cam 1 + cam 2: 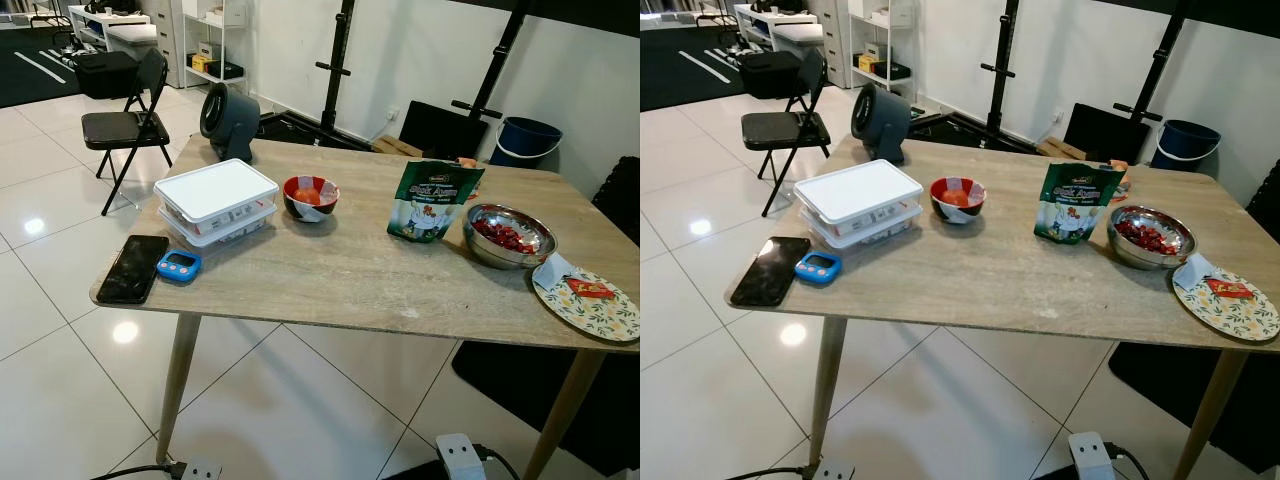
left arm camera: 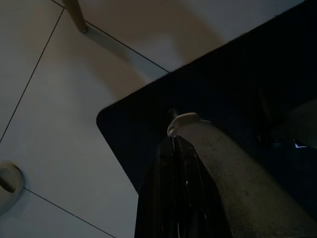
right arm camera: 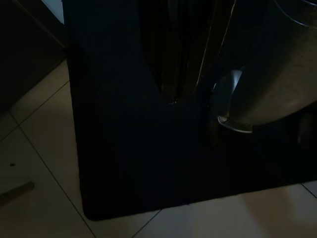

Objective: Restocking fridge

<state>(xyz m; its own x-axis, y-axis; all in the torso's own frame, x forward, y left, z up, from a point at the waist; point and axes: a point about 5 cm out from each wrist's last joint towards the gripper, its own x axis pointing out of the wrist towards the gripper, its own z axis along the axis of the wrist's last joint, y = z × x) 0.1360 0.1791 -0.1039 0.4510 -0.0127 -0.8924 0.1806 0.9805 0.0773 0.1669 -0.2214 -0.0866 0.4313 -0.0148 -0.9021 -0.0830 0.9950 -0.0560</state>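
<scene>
On the wooden table (image 1: 350,280) stand two stacked white lidded containers (image 1: 216,201), a red bowl (image 1: 311,197) holding something orange-red, an upright green snack bag (image 1: 433,199), and a steel bowl (image 1: 508,236) of red pieces. A floral plate (image 1: 590,303) with a small red packet lies at the right edge. Both arms hang idle. In the dim left wrist view, my left gripper (image 2: 172,141) points down at a black floor mat (image 2: 129,134), fingers together and holding nothing. My right gripper (image 3: 171,99) hangs the same way over the mat (image 3: 124,163), shut and empty.
A black phone (image 1: 133,268) and a blue timer (image 1: 179,265) lie at the table's near left corner. A dark round fan (image 1: 229,120) stands at the back left. A folding chair (image 1: 127,125), a blue bucket (image 1: 526,139) and black stands lie beyond. White parts of my arms show above the tiles.
</scene>
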